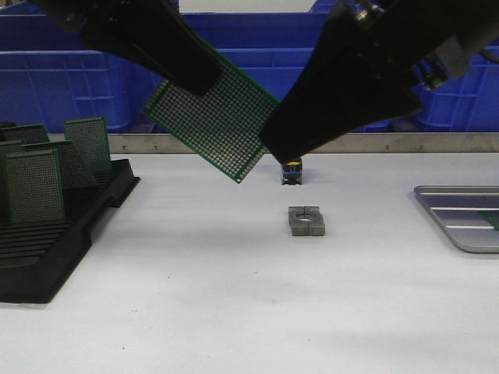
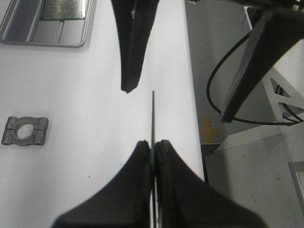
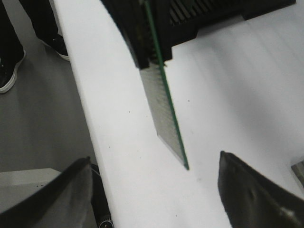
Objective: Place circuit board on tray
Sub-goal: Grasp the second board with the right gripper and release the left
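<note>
My left gripper (image 1: 196, 78) is shut on a green perforated circuit board (image 1: 214, 117) and holds it tilted in the air above the table's middle. The left wrist view shows this board (image 2: 153, 118) edge-on, pinched between the fingers of the left gripper (image 2: 153, 145). My right gripper (image 1: 277, 148) stands open at the board's lower right edge. In the right wrist view the board (image 3: 166, 104) has its lower corner between the wide-apart fingers of the right gripper (image 3: 155, 157), touching neither. The silver tray (image 1: 460, 222) lies at the table's right edge, with another board (image 2: 61, 9) on it.
A black slotted rack (image 1: 54, 234) with several upright boards stands at the left. A grey metal clamp block (image 1: 306, 220) lies mid-table, with a small blue part (image 1: 291, 171) behind it. Blue bins (image 1: 70, 78) line the back.
</note>
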Tool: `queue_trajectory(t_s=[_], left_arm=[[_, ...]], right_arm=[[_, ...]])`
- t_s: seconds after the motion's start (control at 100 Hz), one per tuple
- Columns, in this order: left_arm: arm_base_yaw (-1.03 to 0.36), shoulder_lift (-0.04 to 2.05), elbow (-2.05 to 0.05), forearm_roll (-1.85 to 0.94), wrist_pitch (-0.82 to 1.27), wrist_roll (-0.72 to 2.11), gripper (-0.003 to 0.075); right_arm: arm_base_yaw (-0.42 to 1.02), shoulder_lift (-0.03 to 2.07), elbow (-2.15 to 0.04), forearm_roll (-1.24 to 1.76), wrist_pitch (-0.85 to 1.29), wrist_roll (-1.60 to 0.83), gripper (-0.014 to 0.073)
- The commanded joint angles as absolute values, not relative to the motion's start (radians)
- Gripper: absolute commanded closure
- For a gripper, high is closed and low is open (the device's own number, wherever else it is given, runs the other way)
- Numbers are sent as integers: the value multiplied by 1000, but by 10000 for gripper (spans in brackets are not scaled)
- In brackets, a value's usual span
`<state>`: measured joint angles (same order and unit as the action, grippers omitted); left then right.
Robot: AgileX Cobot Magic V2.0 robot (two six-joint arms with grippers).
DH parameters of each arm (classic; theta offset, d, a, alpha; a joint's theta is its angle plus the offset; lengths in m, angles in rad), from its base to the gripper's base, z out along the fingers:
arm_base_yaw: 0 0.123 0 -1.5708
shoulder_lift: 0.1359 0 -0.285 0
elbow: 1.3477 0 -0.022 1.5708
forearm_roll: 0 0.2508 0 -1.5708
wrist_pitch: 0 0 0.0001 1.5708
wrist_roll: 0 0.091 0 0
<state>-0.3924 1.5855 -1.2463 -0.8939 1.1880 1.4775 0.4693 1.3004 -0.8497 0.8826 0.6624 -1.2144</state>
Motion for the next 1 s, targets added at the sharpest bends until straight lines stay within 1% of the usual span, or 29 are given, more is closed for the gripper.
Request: queue_trajectory(t_s=[0.0,0.18,0.25,0.3,0.32,0.35,0.37,0.42,0.44,0.45,0.46,0.49,0.52,0.56,0.67,0.72,0.77,0.82,0.84,0.9,0.91,0.94,0.99], left_arm=[[-403,1552,-1277,-968,1194,1477,741],[-403,1552,-1277,-968,1194,1477,741],[-403,1552,-1277,-968,1194,1477,741],[-403,1552,-1277,-968,1194,1477,741],[-403,1552,-1277,-969,1194,1477,741],[-403,1552,-1277,-969,1194,1477,741],[-403,1552,-1277,-970,1194,1477,741],[-403,1552,-1277,-970,1194,1477,741],[-403,1552,-1277,-970,1194,1477,741],[-403,1552,-1277,-970,1194,1477,741],[-403,1552,-1277,-970,1194,1477,741],[-403,1552,-1277,-970,1192,1477,741],[-403,1552,-1277,-973,1182,1477,740],[-403,1552,-1277,-973,1171,1477,740],[-403,1552,-1277,-986,1144,1477,732],[-401,1552,-1277,-1002,1144,1477,695],[-401,1552,-1277,-1016,1144,1477,623],[-401,1552,-1277,-1021,1144,1477,516],[-401,1552,-1277,-1022,1142,1477,487],[-401,1552,-1277,-1022,1132,1477,351],[-401,1552,-1277,-1022,1129,1477,351],[-401,1552,-1277,-1022,1121,1477,295],[-401,1552,-1277,-1022,1111,1477,241]], right_arm=[[468,1301,-883,1001,631,-1294,33],[468,1343,-885,1144,608,-1357,35],[468,1364,-885,1185,610,-1371,70],[468,1377,-885,1201,617,-1373,141],[468,1382,-885,1206,623,-1373,184],[468,1390,-885,1211,633,-1373,270],[468,1392,-885,1212,637,-1373,308],[468,1400,-885,1219,649,-1373,470],[468,1401,-885,1222,650,-1373,511],[468,1401,-885,1222,650,-1373,552],[468,1402,-885,1222,650,-1373,571],[468,1402,-885,1223,650,-1373,666],[468,1402,-885,1224,650,-1373,718],[468,1402,-885,1227,649,-1373,706],[468,1402,-885,1230,648,-1373,707],[468,1402,-885,1230,651,-1373,707],[468,1402,-885,1230,651,-1373,707],[468,1402,-885,1230,652,-1373,707],[468,1402,-885,1230,653,-1373,707],[468,1402,-885,1231,655,-1373,707],[468,1402,-885,1231,655,-1373,707],[468,1402,-885,1231,655,-1371,707],[464,1402,-885,1231,655,-1371,707]])
